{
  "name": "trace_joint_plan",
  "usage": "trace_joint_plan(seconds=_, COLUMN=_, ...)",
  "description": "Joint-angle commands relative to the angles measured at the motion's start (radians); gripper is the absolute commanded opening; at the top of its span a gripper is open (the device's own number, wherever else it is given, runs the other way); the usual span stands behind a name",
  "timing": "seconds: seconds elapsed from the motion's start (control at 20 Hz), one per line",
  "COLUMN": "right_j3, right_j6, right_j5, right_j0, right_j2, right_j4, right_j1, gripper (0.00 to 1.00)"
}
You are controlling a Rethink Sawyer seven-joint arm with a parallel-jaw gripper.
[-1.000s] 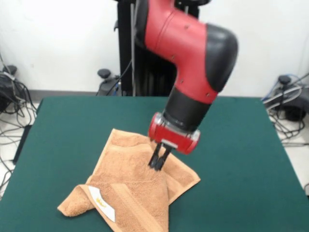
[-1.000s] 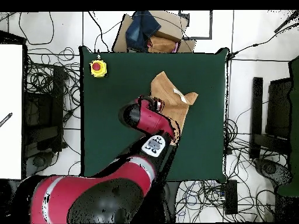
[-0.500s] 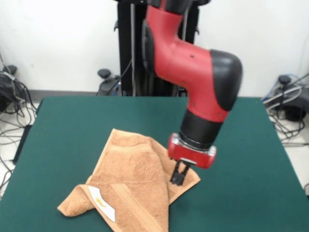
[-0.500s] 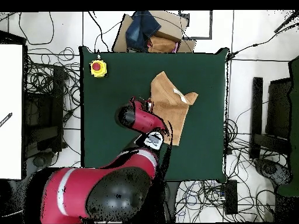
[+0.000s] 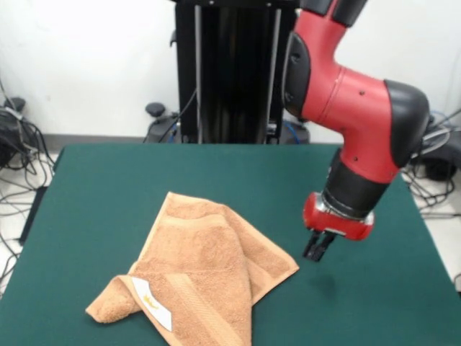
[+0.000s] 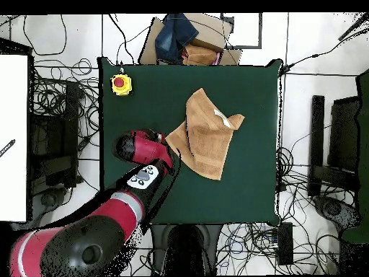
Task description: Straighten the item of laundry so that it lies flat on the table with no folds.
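Observation:
The item of laundry, a tan-orange towel point(image 5: 198, 270), lies crumpled on the green table point(image 5: 108, 187), left of centre in the front view. One layer is folded over another and a corner is turned under at the near left. Its white label point(image 5: 153, 303) faces up near the front edge. My gripper point(image 5: 318, 247) hangs just above the felt, right of the towel's right corner, apart from it, shut on nothing. From overhead the towel point(image 6: 205, 133) lies right of the arm's wrist point(image 6: 144, 150), which hides the gripper.
A yellow box with a red button point(image 6: 121, 84) sits at one table corner in the overhead view. Cables and equipment lie on the floor around the table. Bare felt point(image 6: 245, 180) surrounds the towel on all sides.
The gripper has moved off the towel, sliding to the right in the front view, and now hangs over bare felt. The towel's folded layer lies as it did before.

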Motion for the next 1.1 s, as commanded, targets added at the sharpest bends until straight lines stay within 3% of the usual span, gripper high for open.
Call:
trace_joint_plan(seconds=0.05, right_j3=-0.077, right_j6=0.316, right_j5=-0.002, right_j0=0.000, right_j2=-0.034, right_j4=0.090, right_j1=0.119, gripper=0.00)
trace_joint_plan(seconds=0.35, right_j3=-0.034, right_j6=0.286, right_j5=-0.125, right_j0=-0.058, right_j2=0.027, right_j4=0.077, right_j1=0.089, gripper=0.00)
trace_joint_plan(seconds=0.55, right_j3=0.010, right_j6=0.272, right_j5=-0.104, right_j0=-0.079, right_j2=0.008, right_j4=0.067, right_j1=0.043, gripper=0.00)
trace_joint_plan(seconds=1.1, right_j3=0.043, right_j6=0.285, right_j5=-0.122, right_j0=-0.090, right_j2=0.028, right_j4=0.070, right_j1=0.052, gripper=0.00)
